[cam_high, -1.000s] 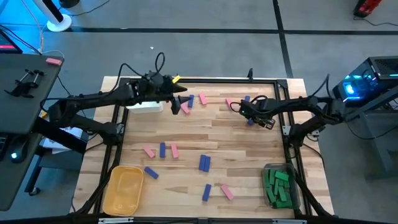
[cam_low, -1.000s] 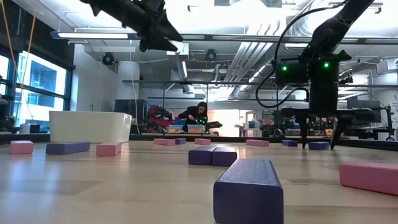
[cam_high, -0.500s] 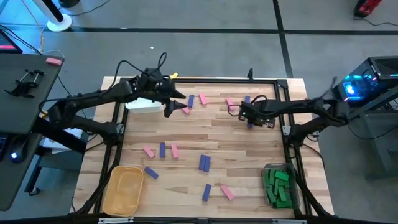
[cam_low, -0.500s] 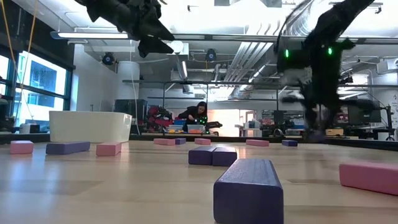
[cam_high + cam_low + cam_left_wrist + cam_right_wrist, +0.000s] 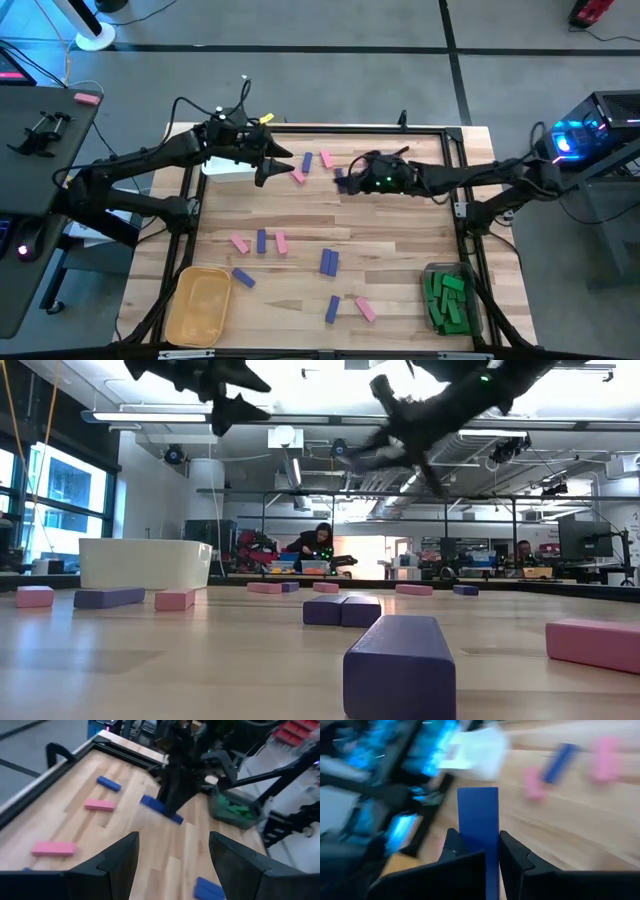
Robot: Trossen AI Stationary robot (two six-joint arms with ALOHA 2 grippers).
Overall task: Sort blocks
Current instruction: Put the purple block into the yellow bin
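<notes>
Pink and blue blocks lie flat and scattered on the wooden table, among them a pink one [image 5: 298, 176] and a blue one [image 5: 328, 262]. Green blocks fill the clear bin [image 5: 447, 298] at the near right. My right gripper [image 5: 343, 182] hangs over the far middle of the table, shut on a blue block [image 5: 478, 815]. My left gripper [image 5: 272, 167] hovers open beside the white bin [image 5: 230, 170], with nothing between its fingers [image 5: 120, 857]. My right gripper pinches the blue block's two long sides [image 5: 478, 837] between its two fingers. The block lies across the fingers and sticks out on either side of them. In the left wrist view the block [image 5: 161, 810] hangs tilted under the gripper, lifted clear of the table.
A yellow bin [image 5: 200, 305] stands at the near left corner. A black frame [image 5: 350, 128] runs round the table. Three blocks [image 5: 261, 241] lie in a row left of the middle. A person sits in the room behind [image 5: 320, 540].
My right gripper has shut on a blue block at the far right, lifted it clear and swung it toward the table's left edge, tipping as it went. My left gripper has drawn back a little toward the white bin.
</notes>
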